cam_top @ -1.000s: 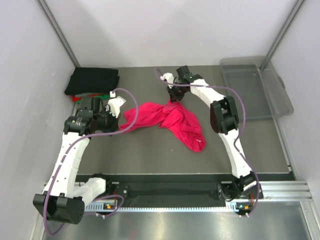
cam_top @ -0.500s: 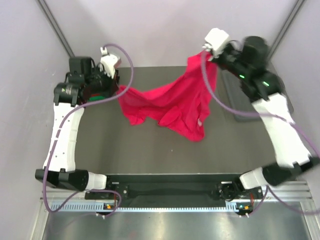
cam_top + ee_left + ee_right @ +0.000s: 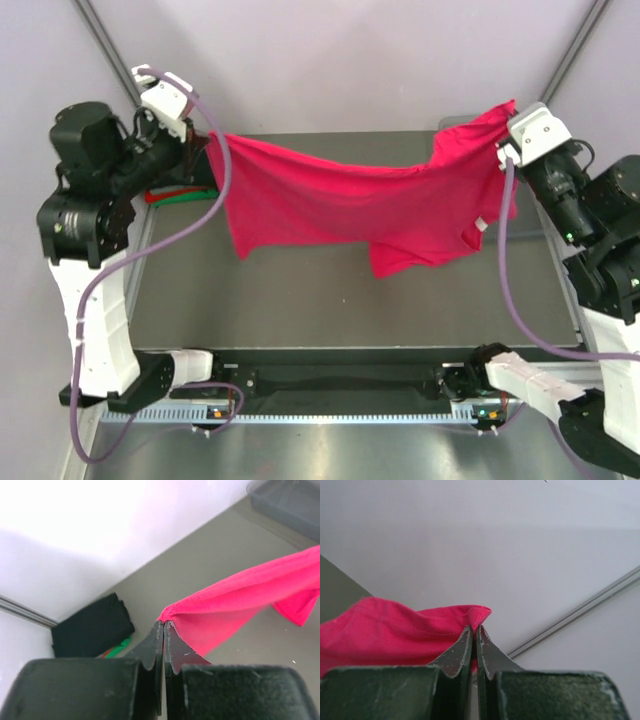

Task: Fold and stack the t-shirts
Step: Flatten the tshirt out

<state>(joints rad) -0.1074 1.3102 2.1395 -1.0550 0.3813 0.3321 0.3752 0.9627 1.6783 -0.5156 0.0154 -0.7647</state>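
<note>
A bright pinkish-red t-shirt (image 3: pixel 350 205) hangs stretched in the air above the table, held by two corners. My left gripper (image 3: pixel 212 140) is shut on its left corner, and the left wrist view shows the cloth (image 3: pixel 240 605) pinched at the fingertips of that gripper (image 3: pixel 164 625). My right gripper (image 3: pixel 507 115) is shut on the right corner, high near the back wall; the right wrist view shows the fabric (image 3: pixel 385 630) bunched at the tips of that gripper (image 3: pixel 474 628). A small white label (image 3: pixel 481 224) dangles at the right. A folded black t-shirt (image 3: pixel 90 627) lies on a green one (image 3: pixel 117 650) at the back left.
The clear plastic bin (image 3: pixel 290 500) stands at the back right, largely behind the hanging shirt in the top view. The grey table (image 3: pixel 300 300) lies under the shirt. Red and green folded edges (image 3: pixel 170 193) show beside the left arm. White walls close in on three sides.
Both arms have risen and swung apart. The t-shirt went from a crumpled heap on the table to a sheet stretched in the air between the grippers.
</note>
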